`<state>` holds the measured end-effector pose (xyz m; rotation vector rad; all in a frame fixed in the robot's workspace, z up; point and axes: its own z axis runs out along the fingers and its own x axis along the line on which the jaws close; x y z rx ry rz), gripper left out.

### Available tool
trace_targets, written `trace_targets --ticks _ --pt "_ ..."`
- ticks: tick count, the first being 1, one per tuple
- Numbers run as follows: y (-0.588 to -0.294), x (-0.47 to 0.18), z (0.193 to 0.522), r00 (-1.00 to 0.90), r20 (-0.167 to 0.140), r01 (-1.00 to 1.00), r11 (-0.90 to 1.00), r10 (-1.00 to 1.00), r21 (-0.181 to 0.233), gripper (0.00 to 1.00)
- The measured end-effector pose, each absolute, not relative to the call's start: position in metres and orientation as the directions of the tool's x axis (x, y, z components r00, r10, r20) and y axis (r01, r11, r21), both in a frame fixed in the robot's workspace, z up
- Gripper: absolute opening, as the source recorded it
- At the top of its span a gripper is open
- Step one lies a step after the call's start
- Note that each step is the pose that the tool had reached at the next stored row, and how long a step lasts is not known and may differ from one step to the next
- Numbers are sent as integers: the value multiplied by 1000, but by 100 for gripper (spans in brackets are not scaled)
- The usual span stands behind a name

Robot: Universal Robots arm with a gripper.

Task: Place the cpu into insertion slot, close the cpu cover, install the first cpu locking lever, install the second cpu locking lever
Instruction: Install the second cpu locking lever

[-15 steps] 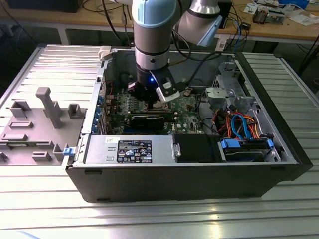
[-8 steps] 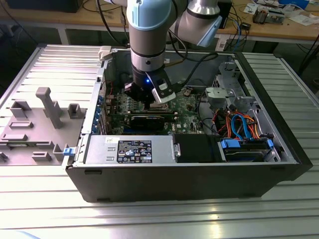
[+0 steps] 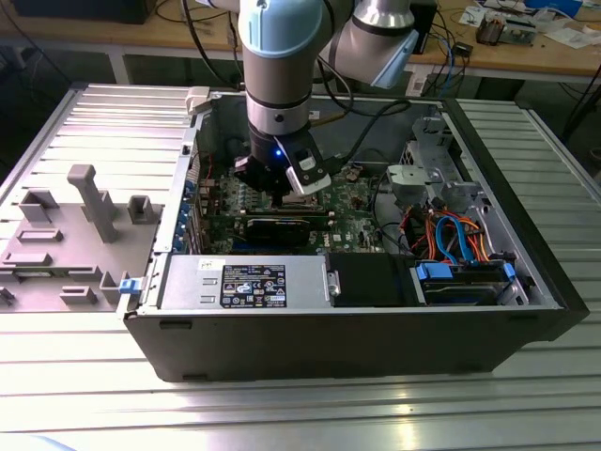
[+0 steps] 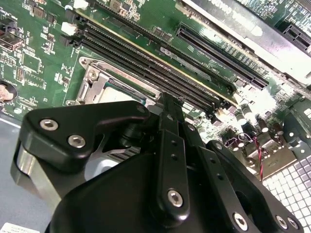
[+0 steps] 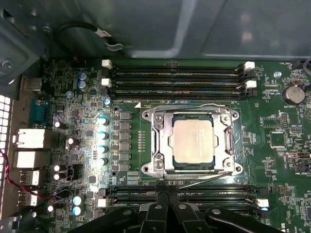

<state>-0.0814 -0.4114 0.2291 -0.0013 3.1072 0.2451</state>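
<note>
I have the gripper (image 5: pixel 167 206) low inside the open computer case (image 3: pixel 282 348), hanging just above the socket (image 5: pixel 158 121) on the green board (image 5: pixel 73 87). In the first wrist view the chip (image 5: pixel 194 141) already lies flat inside the socket, its pale metal top showing square through the cut-out of the cover (image 5: pixel 223 145), which looks folded down around it. A thin wire lever (image 5: pixel 204 178) runs along the socket edge nearest the gripper, and another (image 5: pixel 184 108) lies along the far edge, next to the memory slots (image 5: pixel 177 77); neither looks hooked down to me, though I cannot be sure.

The fingers look drawn close together with nothing between them, as far as I can judge; their tips are hidden behind the gripper's own body in the second wrist view.

So I take the lever work as the step in hand. To do it well, I want the tip on the near lever's free end, not on the cover or chip, pressing down and sideways under its catch, slowly, and keeping clear of the slots beside the socket.
</note>
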Motion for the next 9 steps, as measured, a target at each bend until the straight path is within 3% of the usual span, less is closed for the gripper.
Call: trace_targets --ticks 9 --pt "-420 -82 228 -1000 -21 -2 980 2 201 11"
